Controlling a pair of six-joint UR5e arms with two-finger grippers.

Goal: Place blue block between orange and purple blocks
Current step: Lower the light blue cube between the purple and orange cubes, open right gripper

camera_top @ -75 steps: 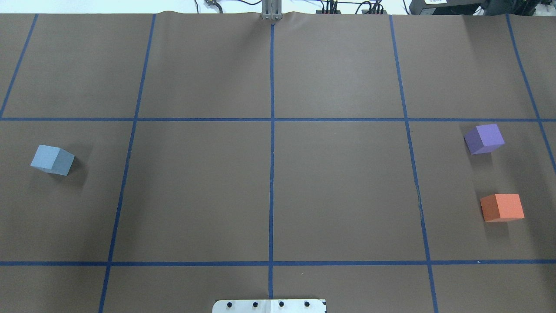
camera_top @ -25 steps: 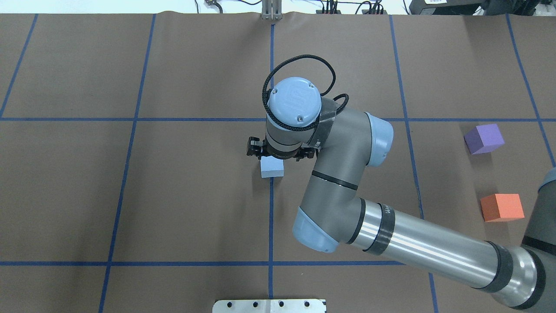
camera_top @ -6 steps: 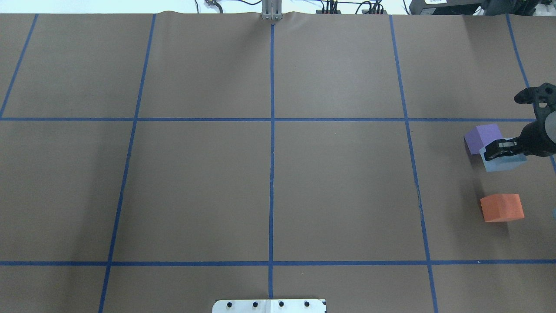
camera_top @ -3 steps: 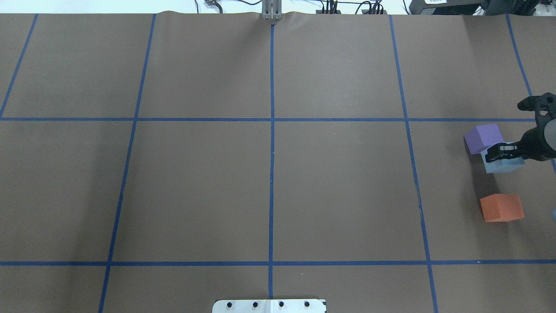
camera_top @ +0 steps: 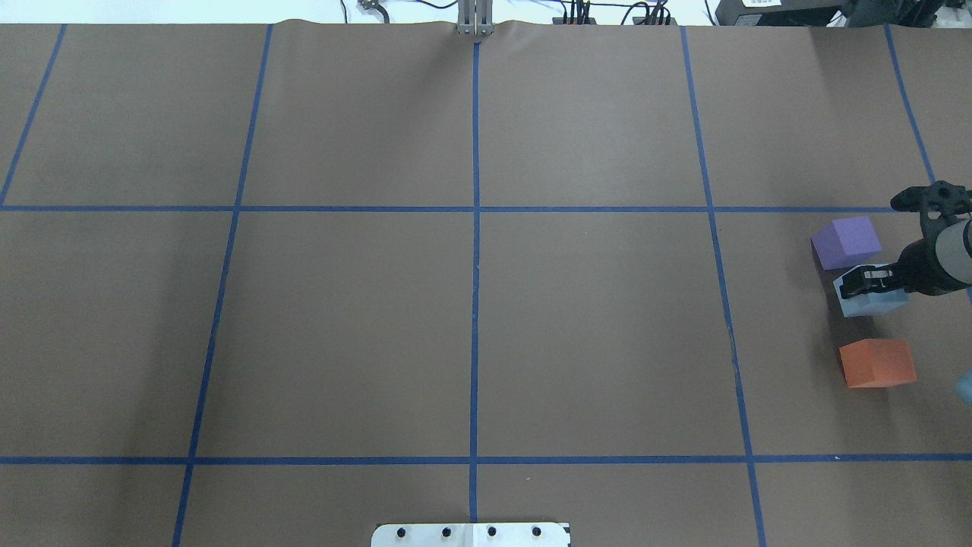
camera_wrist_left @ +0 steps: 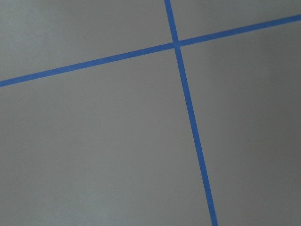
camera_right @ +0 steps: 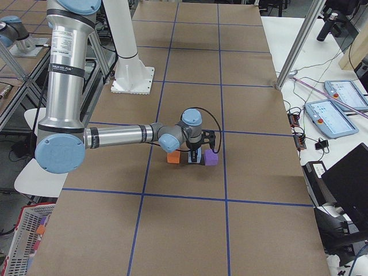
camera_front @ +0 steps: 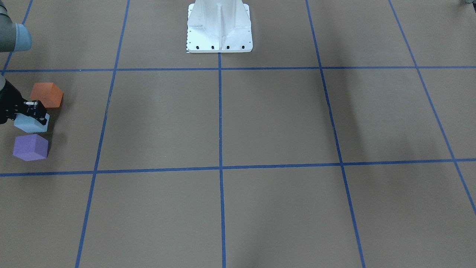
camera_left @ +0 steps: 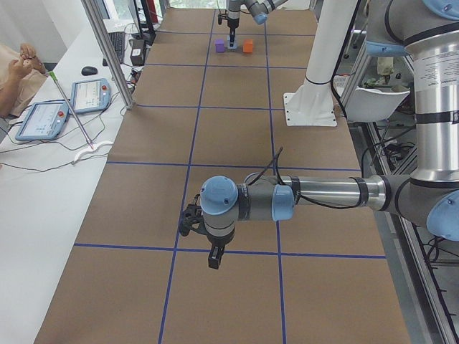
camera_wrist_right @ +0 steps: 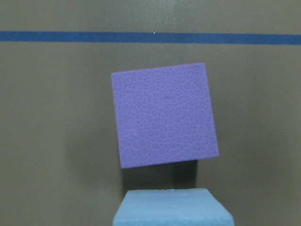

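Right claw (camera_top: 866, 282) letting go of the blue block (camera_top: 875, 305) at the brown desk (camera_top: 592, 334).
The purple block (camera_top: 847, 243) sits just beside the claw, the orange block (camera_top: 877, 363) near its opposite side. The left claw (camera_left: 214, 259) is released.

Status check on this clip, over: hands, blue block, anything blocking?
Right hand letting go of blue block, low in the gap between purple block and orange block. Left hand far off, open. Nothing blocking.
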